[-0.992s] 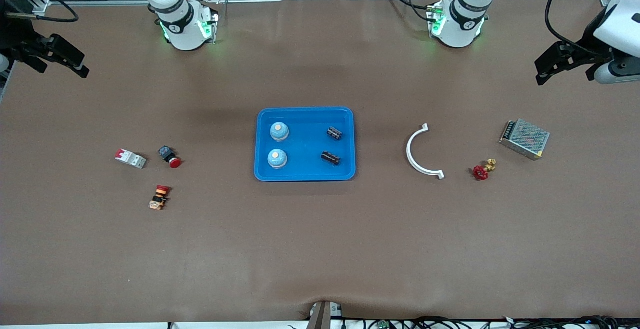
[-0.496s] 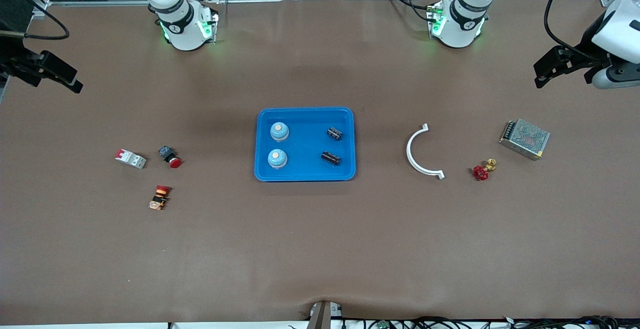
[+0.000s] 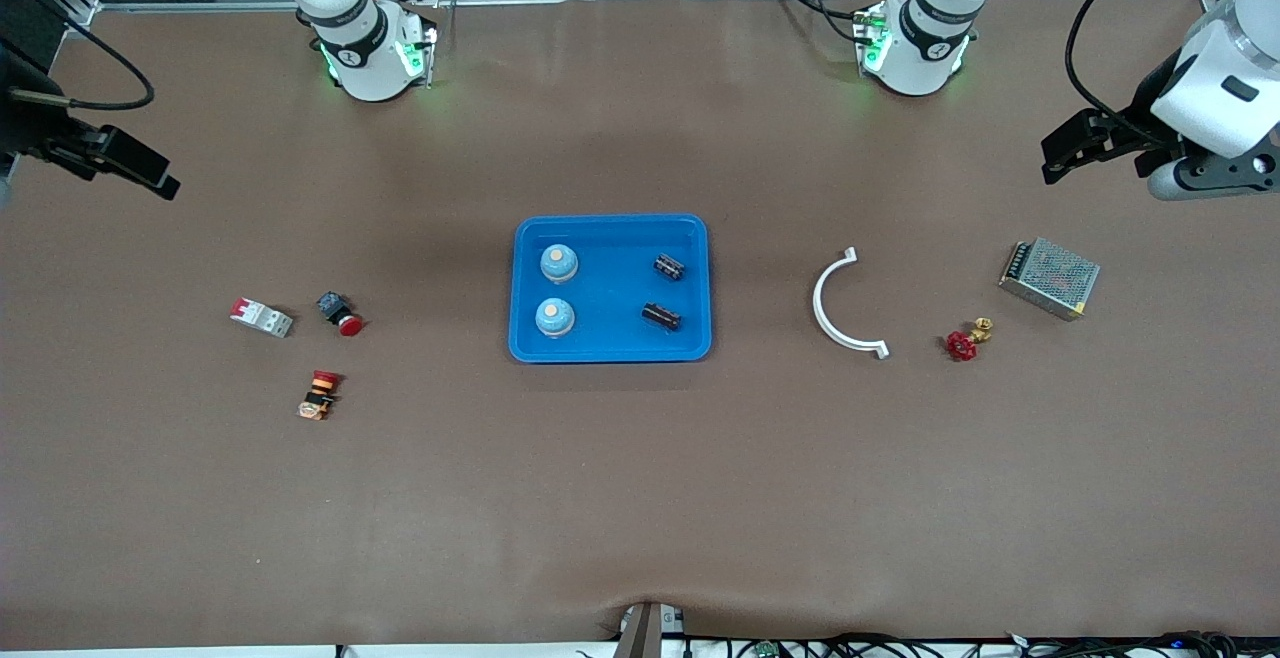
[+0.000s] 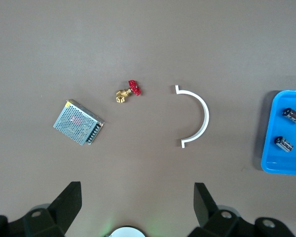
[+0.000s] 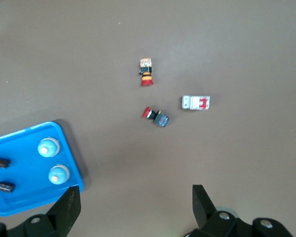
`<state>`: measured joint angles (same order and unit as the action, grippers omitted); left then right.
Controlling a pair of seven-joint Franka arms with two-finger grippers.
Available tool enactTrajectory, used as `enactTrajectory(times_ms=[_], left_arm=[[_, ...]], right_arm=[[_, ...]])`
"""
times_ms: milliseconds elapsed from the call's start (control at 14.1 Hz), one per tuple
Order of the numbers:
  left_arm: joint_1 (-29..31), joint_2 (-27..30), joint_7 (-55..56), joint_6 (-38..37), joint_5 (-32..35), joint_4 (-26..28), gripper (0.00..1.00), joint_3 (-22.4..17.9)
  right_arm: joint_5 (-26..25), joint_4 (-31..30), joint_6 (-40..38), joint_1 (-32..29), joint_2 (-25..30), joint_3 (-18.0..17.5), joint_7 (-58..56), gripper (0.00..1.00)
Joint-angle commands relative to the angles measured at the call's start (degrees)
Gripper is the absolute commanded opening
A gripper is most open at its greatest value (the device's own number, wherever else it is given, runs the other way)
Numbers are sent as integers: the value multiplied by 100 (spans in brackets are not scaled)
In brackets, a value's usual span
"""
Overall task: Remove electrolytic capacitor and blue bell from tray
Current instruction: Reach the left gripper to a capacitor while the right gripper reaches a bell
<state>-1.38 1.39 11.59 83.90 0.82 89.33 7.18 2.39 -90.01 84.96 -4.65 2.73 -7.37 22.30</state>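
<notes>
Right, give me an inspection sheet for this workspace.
Surface: brown table, wrinkled at the front edge.
Job's things: blue tray holds two bells and two capacitors.
Clutter: toward the right arm's end, circuit breaker and two push buttons; toward the left arm's end, white curved bracket, red valve, mesh power supply.
Grippers: left pincer and right pincer both open, empty, over the table's ends.
Cables: black cables on the arms and along the front edge.
Surroundings: grey floor with a yellow line beyond the far edge.
</notes>
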Motion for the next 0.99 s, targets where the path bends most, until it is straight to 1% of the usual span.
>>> enactTrajectory(times_ms=[0,71,283,425,567,708,850,921], left_arm=[[24,45,202,-128,-99,32,100,20],[15,36,281,-120,-108,32,100,29],[-55,-42,518,-85,-284,58,100,81],[-56,-244,764,-15,-293,85,100,274],[-64,-446,1045,213,-284,120,100,406],[-73,-771,1187,616,-258,111,100,486],[-82,-1087,1214,1047,-249,120,100,599],[-108,-1210,1344,1232,-249,137,100,731]], right_arm=[[165,-235,-15,313,0,-177,1168,100],[174,-384,72,524,0,-134,1363,100],[253,-859,476,631,9,-186,1909,100],[262,-1341,870,816,96,-186,2111,100],[262,-2061,1450,1148,324,-186,2514,100],[262,-2580,1960,1465,378,-186,3102,100],[262,-3203,2767,1755,386,-195,3543,100],[262,-3520,3215,2009,395,-195,3771,100]])
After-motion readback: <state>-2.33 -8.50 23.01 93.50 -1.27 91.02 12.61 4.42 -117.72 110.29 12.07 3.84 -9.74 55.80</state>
